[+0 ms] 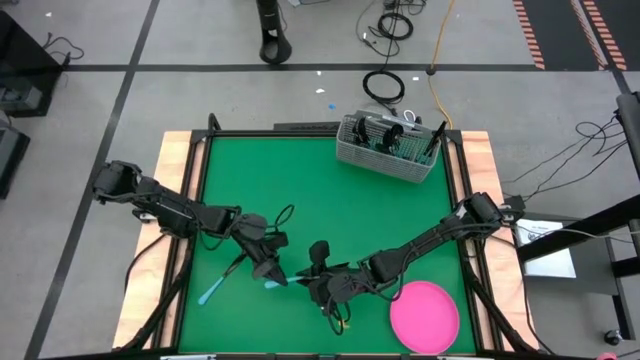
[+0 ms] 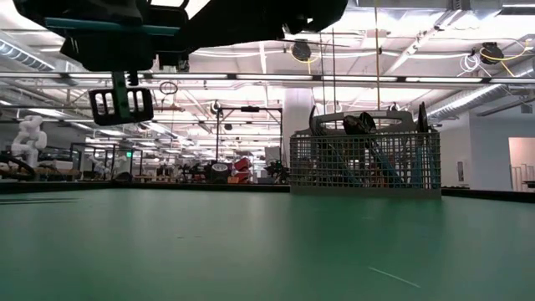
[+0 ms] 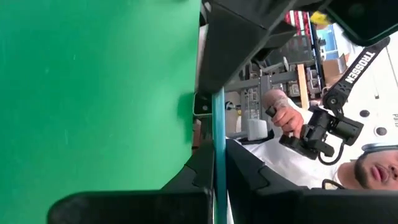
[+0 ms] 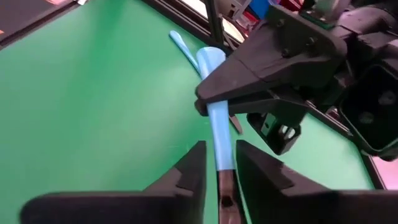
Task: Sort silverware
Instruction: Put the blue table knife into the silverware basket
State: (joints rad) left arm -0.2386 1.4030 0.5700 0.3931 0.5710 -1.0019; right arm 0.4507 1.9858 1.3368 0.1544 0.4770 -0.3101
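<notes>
Blue-handled utensil (image 4: 214,121) pinched in left jaws, lying between slightly parted right jaws.

The table (image 1: 330,210) has a green surface, a black frame and light wooden side boards. It stands on a grey floor (image 1: 200,90) marked with dark lines. Black and yellow cables (image 1: 400,60) lie on the floor beyond the table's far edge, with striped hazard tape (image 1: 560,30) at the far right corner. The room behind is a large hall with rows of ceiling lights (image 2: 435,33), overhead pipes, a white column (image 2: 294,125) and distant workstations.
</notes>
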